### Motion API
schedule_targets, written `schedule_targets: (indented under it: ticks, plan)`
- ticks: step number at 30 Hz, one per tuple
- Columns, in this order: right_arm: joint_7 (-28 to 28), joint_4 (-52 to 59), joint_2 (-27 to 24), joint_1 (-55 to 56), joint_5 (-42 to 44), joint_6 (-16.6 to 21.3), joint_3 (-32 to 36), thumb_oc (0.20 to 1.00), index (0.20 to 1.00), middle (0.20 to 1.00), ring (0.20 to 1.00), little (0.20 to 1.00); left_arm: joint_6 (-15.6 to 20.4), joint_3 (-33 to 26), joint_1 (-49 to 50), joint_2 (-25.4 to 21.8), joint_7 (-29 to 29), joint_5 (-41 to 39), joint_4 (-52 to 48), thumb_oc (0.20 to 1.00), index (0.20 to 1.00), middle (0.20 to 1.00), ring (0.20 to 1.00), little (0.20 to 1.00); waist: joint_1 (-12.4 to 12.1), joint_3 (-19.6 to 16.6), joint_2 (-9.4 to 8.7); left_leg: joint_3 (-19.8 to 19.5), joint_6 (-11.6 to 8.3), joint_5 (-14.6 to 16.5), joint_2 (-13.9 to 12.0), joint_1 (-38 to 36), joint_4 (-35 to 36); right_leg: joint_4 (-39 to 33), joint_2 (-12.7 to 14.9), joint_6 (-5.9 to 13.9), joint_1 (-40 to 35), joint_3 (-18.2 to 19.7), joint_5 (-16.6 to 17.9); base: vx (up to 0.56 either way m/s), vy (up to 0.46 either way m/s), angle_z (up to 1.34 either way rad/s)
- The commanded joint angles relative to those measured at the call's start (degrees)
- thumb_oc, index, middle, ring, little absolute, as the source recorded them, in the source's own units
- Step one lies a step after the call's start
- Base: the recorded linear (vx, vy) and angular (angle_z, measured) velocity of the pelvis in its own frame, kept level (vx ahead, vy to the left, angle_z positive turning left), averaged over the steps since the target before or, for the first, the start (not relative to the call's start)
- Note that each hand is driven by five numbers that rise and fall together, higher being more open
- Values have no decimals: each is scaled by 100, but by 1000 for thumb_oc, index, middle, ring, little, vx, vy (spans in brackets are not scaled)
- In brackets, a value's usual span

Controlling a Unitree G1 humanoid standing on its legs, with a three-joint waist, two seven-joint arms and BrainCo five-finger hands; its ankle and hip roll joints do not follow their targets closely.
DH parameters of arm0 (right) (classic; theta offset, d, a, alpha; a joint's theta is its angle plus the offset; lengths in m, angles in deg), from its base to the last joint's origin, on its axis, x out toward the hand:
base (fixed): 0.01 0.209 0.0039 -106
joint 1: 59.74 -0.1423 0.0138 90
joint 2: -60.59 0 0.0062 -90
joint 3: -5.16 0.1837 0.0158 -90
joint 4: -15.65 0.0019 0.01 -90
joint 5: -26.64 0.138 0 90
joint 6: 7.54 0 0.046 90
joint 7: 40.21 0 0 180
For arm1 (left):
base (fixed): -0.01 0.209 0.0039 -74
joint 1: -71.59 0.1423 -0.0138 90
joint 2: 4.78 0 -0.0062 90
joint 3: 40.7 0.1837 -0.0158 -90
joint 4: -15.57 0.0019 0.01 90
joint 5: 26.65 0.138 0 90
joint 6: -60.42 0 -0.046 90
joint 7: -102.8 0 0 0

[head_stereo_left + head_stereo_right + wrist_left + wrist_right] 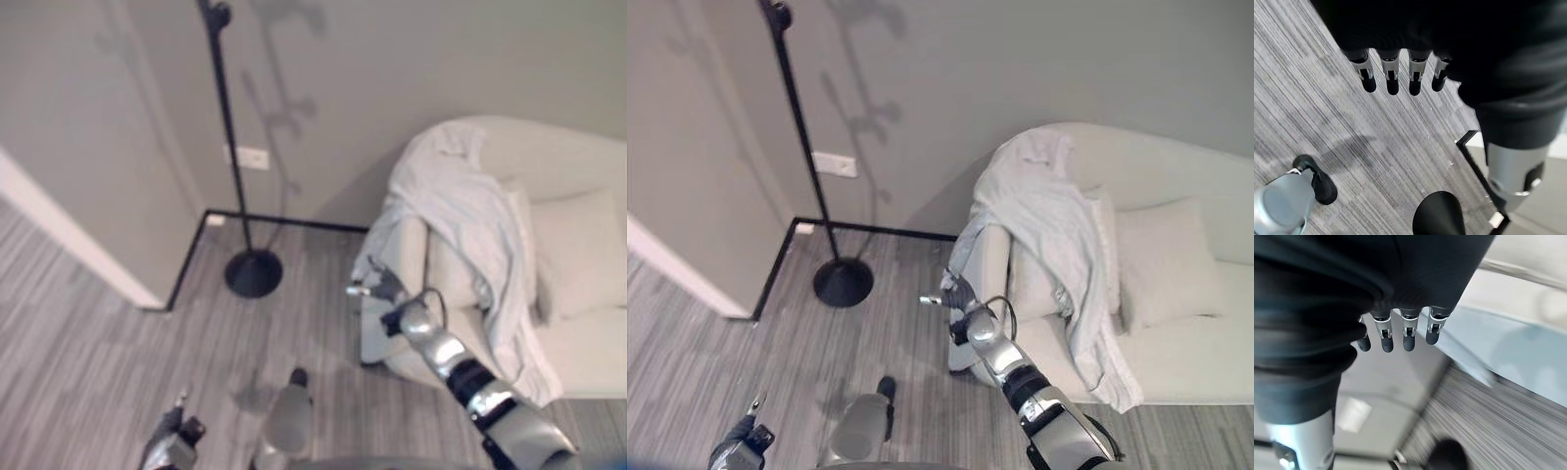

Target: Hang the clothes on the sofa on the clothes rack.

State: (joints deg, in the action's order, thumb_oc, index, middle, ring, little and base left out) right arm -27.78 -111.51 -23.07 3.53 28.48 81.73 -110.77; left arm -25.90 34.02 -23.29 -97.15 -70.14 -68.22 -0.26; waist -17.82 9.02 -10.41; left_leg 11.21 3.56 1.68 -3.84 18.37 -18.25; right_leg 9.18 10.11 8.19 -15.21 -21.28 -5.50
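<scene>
A cream sofa (568, 294) fills the right side of the room, seen from above. A pale grey-white garment (460, 211) is draped over the sofa's near arm and backrest, hanging down the front toward the seat. A cream cushion (578, 250) leans on the seat just beside the garment.

To the left, well apart from the sofa, stands the clothes rack (233, 157), a thin black pole rising from a round black base (254, 273) on the grey striped floor (88, 343). Nothing hangs on it. A white wall socket (252, 158) sits on the wall behind the pole.

The right robot hand (958, 294) reaches toward the front of the sofa arm, close to the garment's lower edge; whether it touches the cloth cannot be told. The right wrist view shows what the head views do not: its fingers (1408, 335) hang straight and relaxed, holding nothing, with pale cloth blurred beyond them.

The left robot hand (176, 439) hangs low at the bottom left. The left wrist view shows its fingers (1392, 78) straight and empty above the floor, with the rack's base below them.
</scene>
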Motion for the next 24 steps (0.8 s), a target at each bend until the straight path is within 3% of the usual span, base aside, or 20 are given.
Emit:
schedule_targets:
  ticks: [1, 2, 3, 5, 6, 8, 9, 10, 11, 13, 16, 17, 18, 20, 24]
  plan:
    - [551, 649, -176, 33, -776, 5, 401, 1000, 1000, 1000, 1000, 1000, 85, 412, 266, 42, 158, 16, -296, 1000, 1000, 1000, 1000, 1000, -88, -198, 239, -118, -230, -744, 54, 11, 911, 1783, 141, 256, 817, 16, 922, 528, 508, 16]
    - [644, 877, -281, 74, -1008, -60, 507, 1000, 1000, 1000, 1000, 1000, 83, 407, 277, 35, 205, 0, -427, 1000, 1000, 1000, 1000, 1000, -24, -188, 333, -138, -140, -631, 72, -83, 881, 2142, 261, 271, 1026, 17, 1097, 307, 272, 40]
    - [905, 1299, -608, 102, -1674, -188, 802, 1000, 1000, 1000, 1000, 1000, 130, 301, 303, -55, 214, 20, -574, 1000, 1000, 1000, 1000, 1000, 125, -100, 493, -118, 4, -405, 109, -464, 962, 2815, 572, 316, 1484, -124, 1244, 418, 323, 44]
    - [960, 1646, -851, 144, -2051, -336, 972, 1000, 1000, 1000, 1000, 1000, 116, 294, 294, -92, 212, 113, -694, 1000, 1000, 1000, 1000, 1000, 232, -30, 551, -90, 22, -296, 138, -759, 1060, 2790, 751, 275, 1646, -323, 1068, 316, 159, 42]
    - [1111, 2092, -1251, 253, -2527, -415, 1264, 1000, 1000, 1000, 1000, 1000, 110, 287, 220, -183, 168, 352, -800, 1000, 1000, 1000, 1000, 1000, 356, -12, 573, -46, -23, -182, 176, -983, 1140, 2168, 900, 191, 1743, -633, 811, 182, 20, 31]
    - [1175, 2282, -1481, 391, -2901, -489, 1487, 1000, 1000, 1000, 1000, 1000, 130, 339, 132, -229, 144, 497, -784, 1000, 1000, 1000, 1000, 1000, 401, 36, 615, -56, -92, -124, 133, -1117, 1157, 1685, 903, 121, 1620, -924, 670, 265, -46, 19]
    - [1357, 2396, -1749, 402, -2880, -557, 1786, 1000, 1000, 1000, 1000, 1000, 9, 503, -9, -501, -93, 977, -698, 1000, 1000, 1000, 1000, 1000, 443, 14, 625, -98, -181, -48, 118, -1232, 1202, 886, 1043, 152, 1566, -1128, 726, 252, -85, 7]
    - [1352, 2419, -1749, 446, -2879, -560, 1796, 1000, 1000, 1000, 1000, 1000, 0, 513, 31, -500, -95, 981, -727, 1000, 1000, 1000, 1000, 1000, 448, -7, 634, -114, -182, -60, 111, -1238, 1210, 835, 1021, 146, 1531, -1157, 750, 191, -131, 26]
    - [1226, 2797, -2080, 643, -3388, -658, 2131, 1000, 1000, 1000, 1000, 1000, 144, 53, 661, -407, -53, 970, -742, 1000, 1000, 1000, 1000, 1000, 348, 15, 654, -207, -223, -56, 77, -1250, 1284, 490, 1098, 219, 1594, -1120, 914, 61, -145, 18]
    - [1199, 3157, -2333, 1135, -3730, -494, 2496, 1000, 1000, 1000, 1000, 1000, 143, -141, 843, -210, -161, 1229, -317, 1000, 1000, 1000, 1000, 1000, 344, -19, 598, -253, -320, -40, 13, -1319, 1465, -73, 1249, 393, 1613, -1019, 1339, 127, -219, 8]
    - [1100, 3119, -2657, 1626, -3870, -459, 2772, 1000, 1000, 1000, 1000, 1000, 312, 191, 980, -122, -215, 1395, -812, 1000, 1000, 1000, 1000, 1000, 305, -85, 553, -493, -450, -44, -75, -1400, 1667, -489, 1453, 560, 1672, -624, 1951, 216, -298, 18]
    - [878, 2963, -2809, 1692, -3793, -434, 2782, 1000, 1000, 1000, 1000, 1000, 349, 288, 1012, -166, -244, 1398, -982, 1000, 1000, 1000, 1000, 1000, 302, -137, 424, -602, -557, 35, -124, -1398, 1647, -775, 1425, 609, 1513, -365, 2084, 220, -290, 26]
    - [883, 2950, -2813, 1683, -3788, -428, 2778, 1000, 1000, 1000, 1000, 1000, 347, 288, 1013, -165, -243, 1398, -988, 1000, 1000, 1000, 1000, 1000, 310, -135, 411, -605, -548, 13, -103, -1381, 1645, -798, 1442, 610, 1513, -373, 2110, 215, -259, 49]
    - [684, 2633, -2860, 1527, -3597, -415, 2561, 1000, 1000, 1000, 1000, 1000, 353, 367, 1114, -139, -267, 1399, -1129, 1000, 1000, 1000, 1000, 1000, 185, -219, 258, -616, -646, 65, -154, -1404, 1635, -977, 1398, 681, 1419, -586, 2112, 170, -206, 65]
    - [331, 1674, -2815, 1036, -2999, -93, 1671, 1000, 1000, 1000, 1000, 1000, 328, 549, 1191, -12, -353, 1404, -943, 1000, 1000, 1000, 1000, 1000, 118, -293, 243, -778, -882, 2, -508, -1444, 1724, -1216, 1074, 670, 1233, -883, 1971, 180, -196, 10]
